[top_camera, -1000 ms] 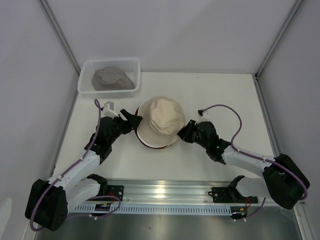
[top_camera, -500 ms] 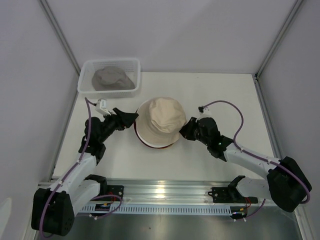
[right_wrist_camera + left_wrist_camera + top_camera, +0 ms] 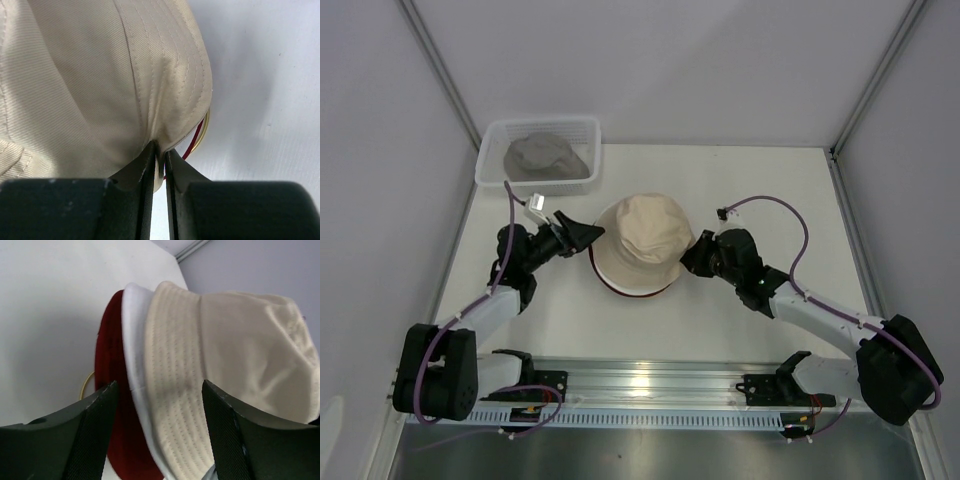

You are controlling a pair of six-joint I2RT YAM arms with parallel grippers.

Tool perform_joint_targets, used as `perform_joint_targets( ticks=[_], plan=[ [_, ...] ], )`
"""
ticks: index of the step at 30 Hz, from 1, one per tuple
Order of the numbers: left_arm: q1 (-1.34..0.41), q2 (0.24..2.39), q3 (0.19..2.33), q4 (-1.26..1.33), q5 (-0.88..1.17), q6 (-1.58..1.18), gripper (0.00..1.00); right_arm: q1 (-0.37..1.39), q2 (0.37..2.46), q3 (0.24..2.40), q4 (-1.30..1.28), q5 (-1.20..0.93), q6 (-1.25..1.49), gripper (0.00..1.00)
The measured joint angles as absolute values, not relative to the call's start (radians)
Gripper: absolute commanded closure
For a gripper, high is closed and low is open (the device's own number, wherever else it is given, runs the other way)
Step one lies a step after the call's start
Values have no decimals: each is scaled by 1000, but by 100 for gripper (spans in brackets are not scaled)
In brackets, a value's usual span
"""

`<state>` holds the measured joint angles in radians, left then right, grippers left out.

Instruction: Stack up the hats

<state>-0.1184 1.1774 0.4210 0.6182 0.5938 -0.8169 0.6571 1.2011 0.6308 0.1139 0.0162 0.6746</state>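
Cream-beige hat (image 3: 642, 240): pinching its brim in the near-closed right pincer (image 3: 159, 150), holding the left pincer (image 3: 159, 385) wide and empty alongside, best tugging down gently, evenly.

Four hats, cream hat (image 3: 642, 240), white hat (image 3: 134, 330), red hat (image 3: 107, 365), grey hat (image 3: 542, 155), one basket (image 3: 545, 121), two hands, left hand (image 3: 582, 232), right hand (image 3: 688, 261)

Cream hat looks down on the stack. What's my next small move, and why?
Probably open the right gripper to release the brim of the cream-beige hat. That hat already sits over the white hat and dark red hat, so the pinch seems done. The grey hat waits in the mesh basket, and the left gripper is open and empty.
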Motion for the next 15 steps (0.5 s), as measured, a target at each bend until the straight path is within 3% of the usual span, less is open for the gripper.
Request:
perform_joint_targets(
  ticks=[7,15],
  plan=[
    [-115,1197,421,714,648,-868,48,645,1206,631,113,12,672,86],
    [-113,1280,421,750,680,-911,53,640,1225,644,123,-9,671,86]
  ],
)
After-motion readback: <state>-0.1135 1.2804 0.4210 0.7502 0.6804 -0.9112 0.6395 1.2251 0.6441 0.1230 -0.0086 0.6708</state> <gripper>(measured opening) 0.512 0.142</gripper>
